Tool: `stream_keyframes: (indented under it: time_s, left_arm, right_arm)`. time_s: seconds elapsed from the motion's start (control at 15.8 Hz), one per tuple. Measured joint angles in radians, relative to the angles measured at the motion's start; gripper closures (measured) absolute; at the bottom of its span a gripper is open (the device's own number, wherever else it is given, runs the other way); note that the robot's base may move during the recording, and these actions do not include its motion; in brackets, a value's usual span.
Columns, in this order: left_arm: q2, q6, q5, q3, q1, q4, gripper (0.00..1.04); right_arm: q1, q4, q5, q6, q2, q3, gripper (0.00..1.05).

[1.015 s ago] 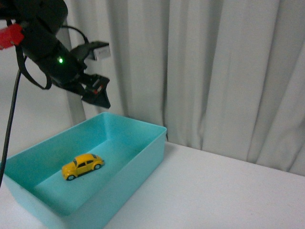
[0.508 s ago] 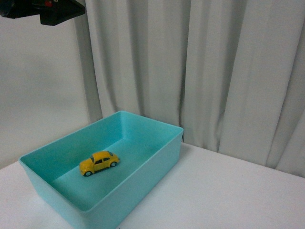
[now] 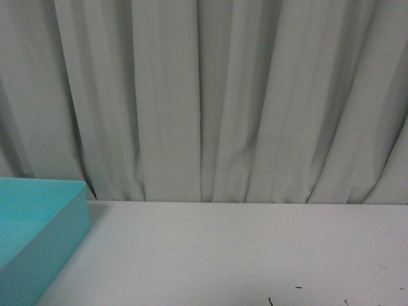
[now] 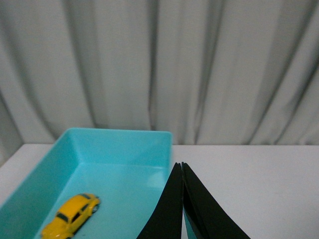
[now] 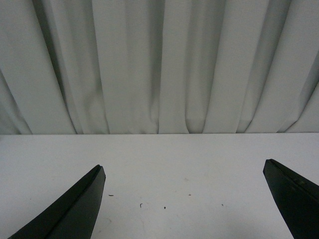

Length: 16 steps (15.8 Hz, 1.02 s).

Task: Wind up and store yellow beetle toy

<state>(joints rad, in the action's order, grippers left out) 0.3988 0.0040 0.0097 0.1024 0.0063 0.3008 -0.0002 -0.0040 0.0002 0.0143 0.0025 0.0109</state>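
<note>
The yellow beetle toy [image 4: 71,216] lies on the floor of a turquoise bin [image 4: 119,142] in the left wrist view, small and glossy with dark windows. My left gripper [image 4: 179,165] hangs above the bin's near corner, its black fingers pressed together with nothing between them, well apart from the toy. My right gripper [image 5: 183,166] is open wide over bare white table, holding nothing. In the front view only a corner of the bin [image 3: 44,217] shows at the lower left; the toy and both grippers are out of that view.
A white table [image 3: 242,255] runs to a grey pleated curtain [image 3: 210,95] close behind it. A few tiny dark specks [image 5: 141,205] mark the tabletop under the right gripper.
The front view has swung to the right: the bin slid to the lower left edge and the toy left the picture. The dark left arm, seen at upper left earlier, has gone from that view.
</note>
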Motion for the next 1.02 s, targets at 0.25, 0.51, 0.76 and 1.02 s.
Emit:
stream_keyframes:
  time_s: [0.25, 0.51, 0.76, 1.02]
  left_arm:
    - [-0.092, 0.000, -0.010, -0.045, -0.005, -0.052, 1.03]
    - [-0.116, 0.000, -0.010, -0.053, -0.006, -0.067, 1.03]
    - [-0.138, 0.000, -0.010, -0.060, -0.006, -0.084, 1.03]
    - [-0.162, 0.000, -0.010, -0.081, -0.006, -0.061, 1.03]
  right_arm:
    - [0.000, 0.000, 0.000, 0.000, 0.000, 0.000, 0.07]
    - [0.000, 0.000, 0.000, 0.000, 0.000, 0.000, 0.07]
    - [0.000, 0.000, 0.000, 0.000, 0.000, 0.000, 0.07]
    - [0.000, 0.000, 0.000, 0.000, 0.000, 0.000, 0.07]
